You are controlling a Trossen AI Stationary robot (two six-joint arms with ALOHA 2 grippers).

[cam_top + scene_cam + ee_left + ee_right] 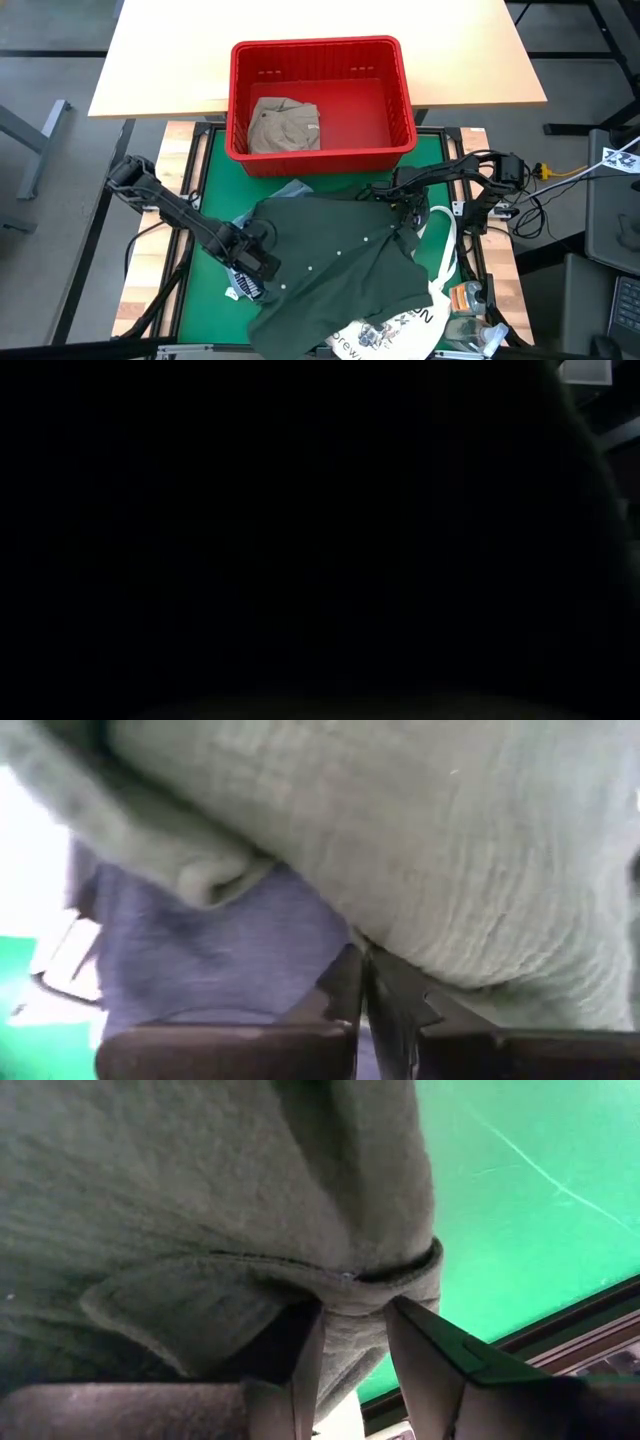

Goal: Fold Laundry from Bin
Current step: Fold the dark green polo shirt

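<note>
Your left fingers (362, 982) look pinched shut at the dark green shirt (340, 260) edge, nine o'clock, right fingers (352, 1342) clamping its two o'clock hem — lift unevenly and the left pinch probably slips.

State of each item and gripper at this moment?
dark green shirt: spread on the table, pinched at two edges.
khaki garment: crumpled inside bin.
red bin: upright.
left gripper: shut on shirt.
right gripper: shut on shirt hem.
</note>
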